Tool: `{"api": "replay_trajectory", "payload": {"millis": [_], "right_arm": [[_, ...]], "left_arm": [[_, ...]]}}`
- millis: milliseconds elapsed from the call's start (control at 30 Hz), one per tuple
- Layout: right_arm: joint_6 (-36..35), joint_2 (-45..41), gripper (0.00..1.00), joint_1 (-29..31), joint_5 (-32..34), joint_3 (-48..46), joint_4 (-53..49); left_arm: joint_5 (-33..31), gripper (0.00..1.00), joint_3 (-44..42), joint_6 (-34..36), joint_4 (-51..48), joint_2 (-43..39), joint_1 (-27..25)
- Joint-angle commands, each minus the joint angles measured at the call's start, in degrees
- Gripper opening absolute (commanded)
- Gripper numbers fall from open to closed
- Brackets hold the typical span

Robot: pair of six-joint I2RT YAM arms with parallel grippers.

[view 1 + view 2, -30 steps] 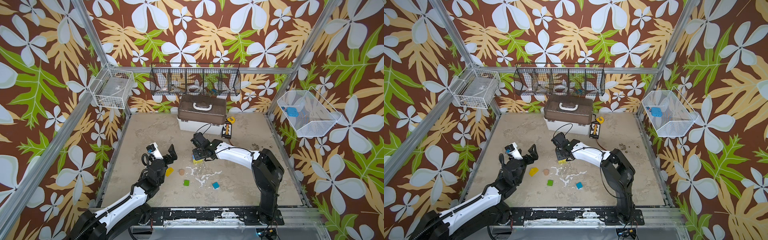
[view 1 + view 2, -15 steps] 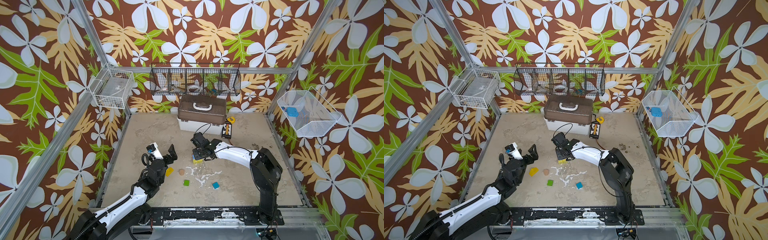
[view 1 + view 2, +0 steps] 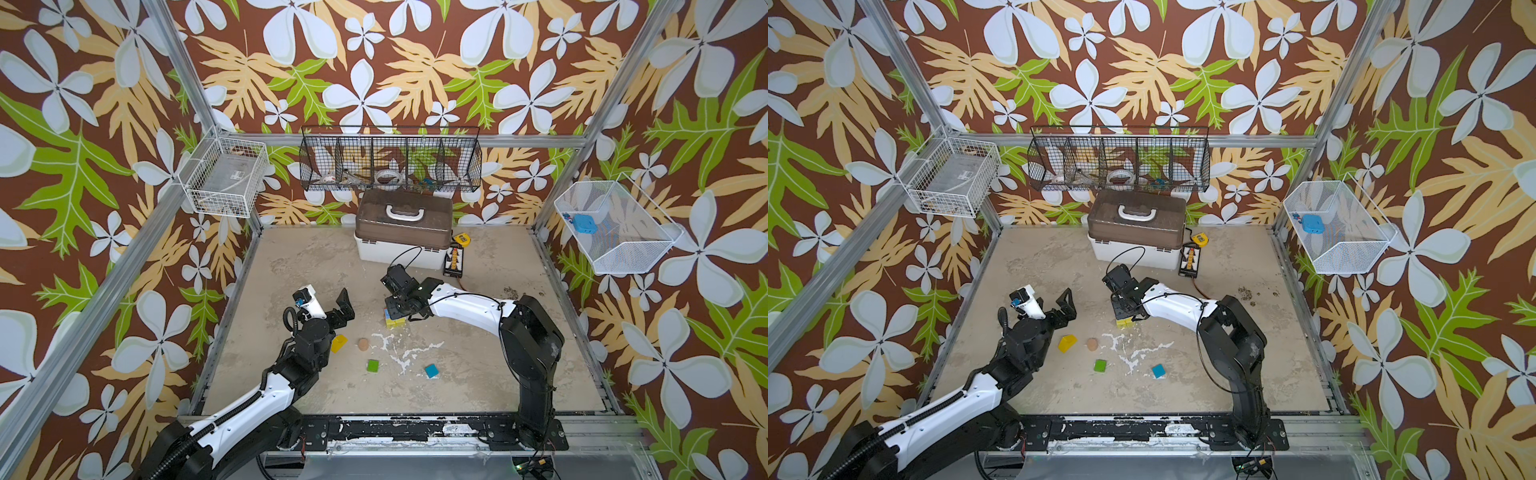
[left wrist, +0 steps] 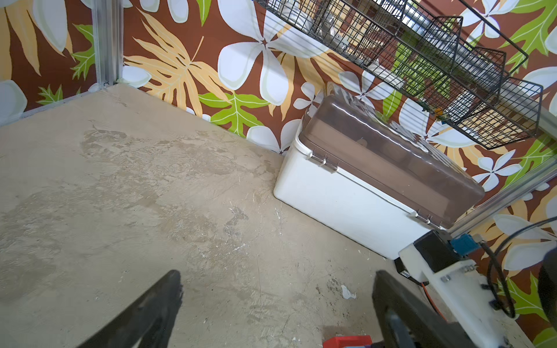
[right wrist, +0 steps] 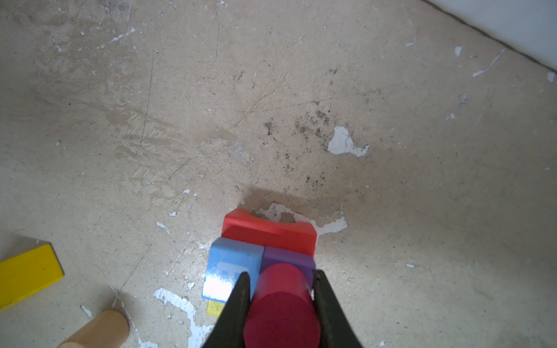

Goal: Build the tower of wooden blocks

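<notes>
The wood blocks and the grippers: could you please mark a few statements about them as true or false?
1. The right gripper is shut on a pink cylinder. True.
2. The left gripper holds the yellow wedge. False: it is open and empty; the wedge lies on the table.
3. The green cube tops the stack. False: it lies alone on the table, apart from the stack.
4. The brown lid of the white box is closed. True.
</notes>
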Motion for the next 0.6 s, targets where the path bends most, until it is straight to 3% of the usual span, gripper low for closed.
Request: {"api": "replay_trajectory", "payload": {"millis": [0,567], "right_arm": [[0.1,0.0,0.25,0.0,1.2,0.4,-0.8],[0.1,0.8,0.3,0.0,1.5,1.0,-1.0]], "left_arm": [[0.0,1.0,0.4,0.4,0.1,-0.2,0.1],[0.1,1.0,0.4,0.3,0.1,-0.2,0.2]]}}
